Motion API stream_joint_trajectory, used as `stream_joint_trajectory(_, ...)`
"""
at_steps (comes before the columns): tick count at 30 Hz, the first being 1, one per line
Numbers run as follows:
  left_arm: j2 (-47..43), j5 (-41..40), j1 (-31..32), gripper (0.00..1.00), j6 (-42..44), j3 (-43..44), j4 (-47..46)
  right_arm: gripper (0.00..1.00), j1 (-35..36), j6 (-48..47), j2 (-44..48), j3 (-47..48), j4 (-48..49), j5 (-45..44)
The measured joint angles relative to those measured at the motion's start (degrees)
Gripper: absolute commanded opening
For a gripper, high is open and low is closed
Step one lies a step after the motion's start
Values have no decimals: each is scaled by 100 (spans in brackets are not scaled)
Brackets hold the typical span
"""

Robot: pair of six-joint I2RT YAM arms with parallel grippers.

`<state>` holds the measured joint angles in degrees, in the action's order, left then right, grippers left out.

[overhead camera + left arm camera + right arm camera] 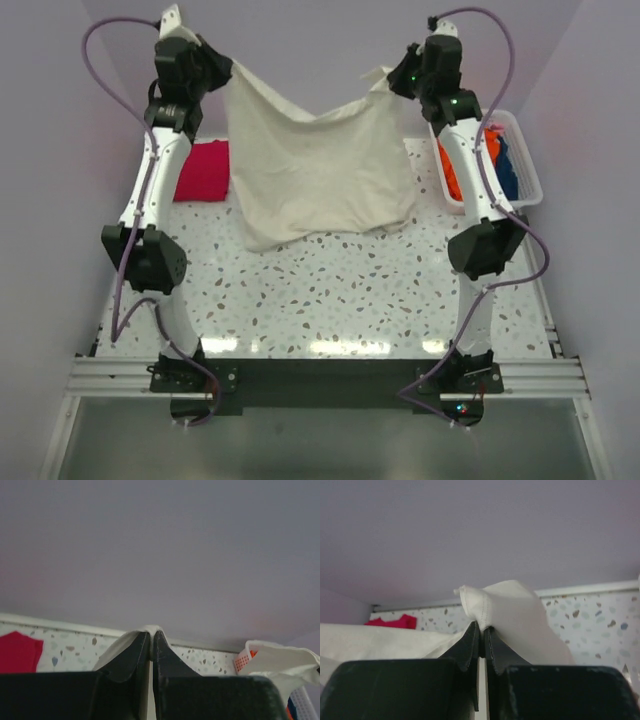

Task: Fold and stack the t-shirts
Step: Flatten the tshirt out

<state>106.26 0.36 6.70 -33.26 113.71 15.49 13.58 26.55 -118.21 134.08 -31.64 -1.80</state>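
Observation:
The cream-white t-shirt [315,165] hangs spread between my two raised grippers, its lower edge resting on the table. My left gripper [228,68] is shut on its left upper corner; the cloth [150,629] peeks over the fingertips in the left wrist view. My right gripper [392,80] is shut on its right upper corner, where a hemmed fold [487,605] bulges above the jaws. The crimson-pink t-shirt [205,171] lies folded on the table at the far left, beside the left arm; it also shows in the left wrist view [19,651] and the right wrist view [395,622].
A white basket [522,160] holding orange and blue cloth stands at the far right, beside the right arm; it also shows in the left wrist view [242,661]. The speckled table [340,290] runs to a black strip at the near edge. Lilac walls close in behind and at both sides.

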Motion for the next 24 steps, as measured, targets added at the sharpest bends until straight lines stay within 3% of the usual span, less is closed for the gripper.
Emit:
stream_joint_trajectory(2, 544, 232, -210, 0, 9, 1106, -35, 0, -28, -24, -310, 787, 55, -24)
stream_joint_trajectory(4, 758, 444, -439, 0, 9, 1886, -188, 0, -50, -72, -98, 876, 348, -92)
stream_joint_trajectory(9, 39, 789, -1078, 0, -11, 1574, -1108, 0, -52, -175, 1274, -48, 1215, -205)
stream_joint_trajectory(14, -901, 1080, -1399, 0, -103, 149, -1790, 0, -48, -144, 2726, -1871, 2044, -212)
stream_joint_trajectory(18, -1631, 1130, -1408, 0, -372, -1939, -2188, 0, -52, 85, 3493, -3777, 2404, -181)
stream_joint_trajectory(24, -2511, 975, -1419, 0, -1093, -5375, -1897, 0, -50, 863, 4409, -7436, 2234, 68)
